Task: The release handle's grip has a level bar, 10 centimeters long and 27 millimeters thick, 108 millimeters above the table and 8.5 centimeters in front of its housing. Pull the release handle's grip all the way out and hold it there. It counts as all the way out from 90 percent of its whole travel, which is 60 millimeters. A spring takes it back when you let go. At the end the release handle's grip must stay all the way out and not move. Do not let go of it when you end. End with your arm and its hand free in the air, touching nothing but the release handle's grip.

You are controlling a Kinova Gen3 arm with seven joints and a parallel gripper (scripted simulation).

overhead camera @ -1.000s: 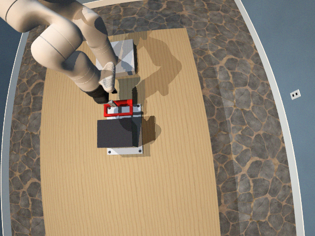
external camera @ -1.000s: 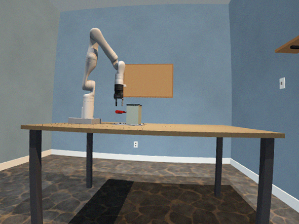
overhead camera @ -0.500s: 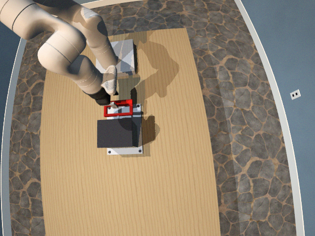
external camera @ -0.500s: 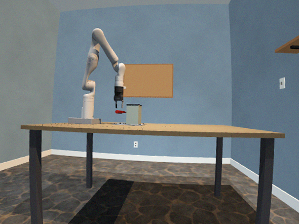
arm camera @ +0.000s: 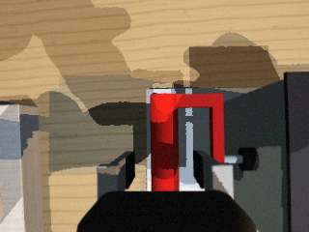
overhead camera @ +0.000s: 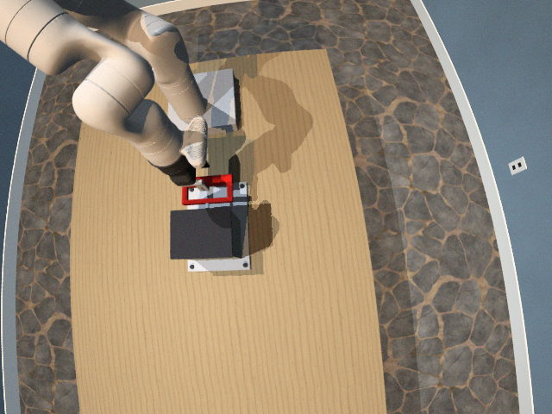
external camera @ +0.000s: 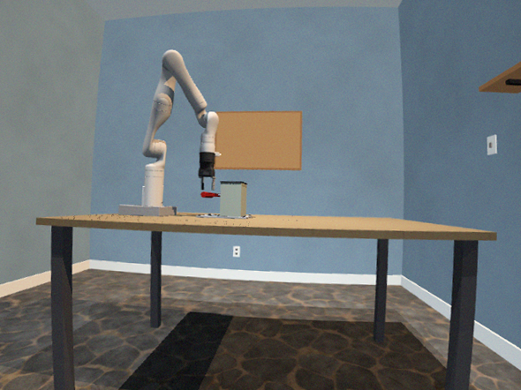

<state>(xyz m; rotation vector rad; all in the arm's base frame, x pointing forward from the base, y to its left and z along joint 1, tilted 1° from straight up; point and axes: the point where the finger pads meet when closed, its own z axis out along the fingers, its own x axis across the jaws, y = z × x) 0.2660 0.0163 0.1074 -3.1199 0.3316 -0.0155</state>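
Wide-open empty jaws astride red grip (arm camera: 164, 140)

Our long cream robot arm (external camera: 158, 114) bends over and points straight down. Our black two-finger gripper (external camera: 206, 185) is wide open, holding nothing.

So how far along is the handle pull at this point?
Done: the open gripper is lined up above the red grip's bar, one finger on each side. In hand: the approach; exterior view shows the gripper just above the grip. Left: descend, close, pull away from the housing, hold.
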